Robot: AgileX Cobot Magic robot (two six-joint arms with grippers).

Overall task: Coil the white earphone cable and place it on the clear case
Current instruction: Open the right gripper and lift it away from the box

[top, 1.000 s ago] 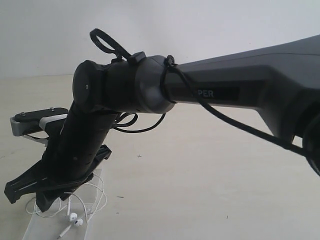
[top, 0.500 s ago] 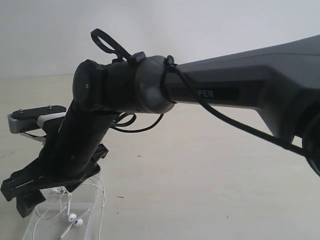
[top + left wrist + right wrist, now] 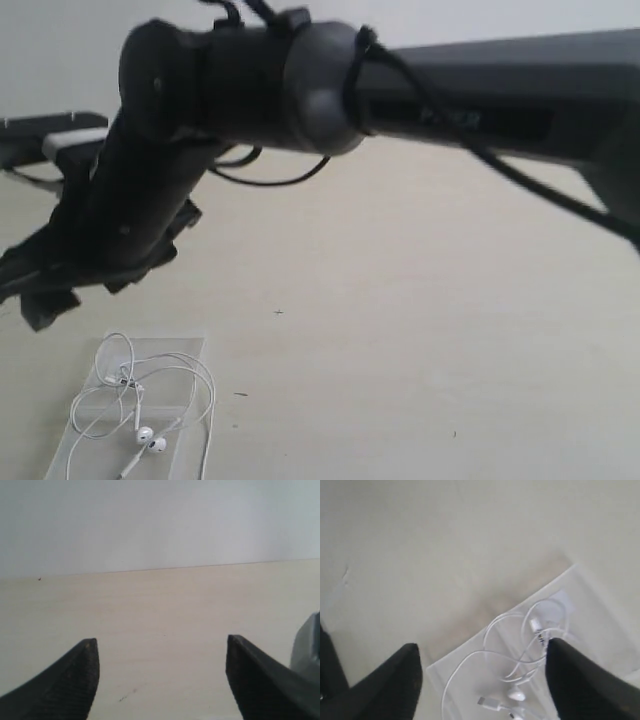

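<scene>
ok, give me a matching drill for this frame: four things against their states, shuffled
1. thin white earphone cable
2. flat clear plastic case
3. left gripper
4. right gripper

A. open, empty, raised above the case
B. lying flat on the table
C. looped loosely on top of the case
D. open, facing bare table and wall

Pairs: 1-C; 2-B; 3-D; 4-A

From my end this looks like a robot lab or test bench, though the blurred view gives little to go on. I see a bare pale tabletop (image 3: pixel 400 330), a plain white wall (image 3: pixel 150 520) and a black robot arm (image 3: pixel 480 90) with a black cable (image 3: pixel 353 90) lashed round it.
</scene>
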